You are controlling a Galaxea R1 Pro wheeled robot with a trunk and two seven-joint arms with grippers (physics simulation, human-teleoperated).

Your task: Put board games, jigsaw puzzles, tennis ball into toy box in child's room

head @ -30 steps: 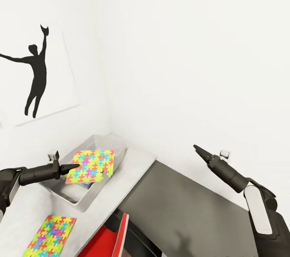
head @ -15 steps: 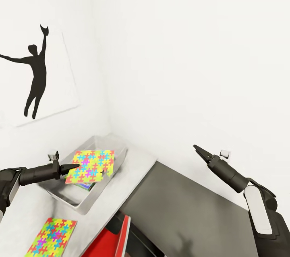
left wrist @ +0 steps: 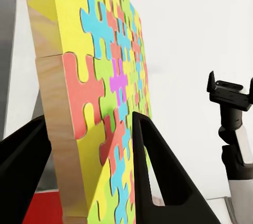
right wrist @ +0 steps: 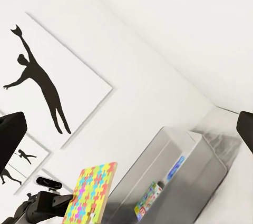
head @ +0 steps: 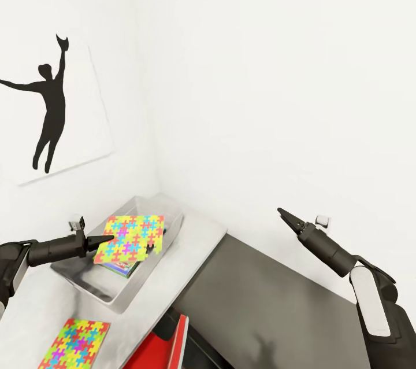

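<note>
Left gripper (head: 107,239) pinches one puzzle (head: 130,239) by its edge, holding it flat above the toy box (head: 92,285); the left wrist view shows a finger (left wrist: 158,176) on each face of the board. Right gripper (head: 284,214) hangs well off to the side of the box, over the darker lower desk (head: 277,305), open and empty, though it looks small from the head camera.

To finish the step well, I would lower the puzzle until it sits inside the box walls, over the game boxes (head: 121,266) already lying there, then release so it drops flat rather than catching the rim.

A second puzzle (head: 74,344) lies on the bench (head: 144,323) just in front of the box. No lettering is readable.
</note>
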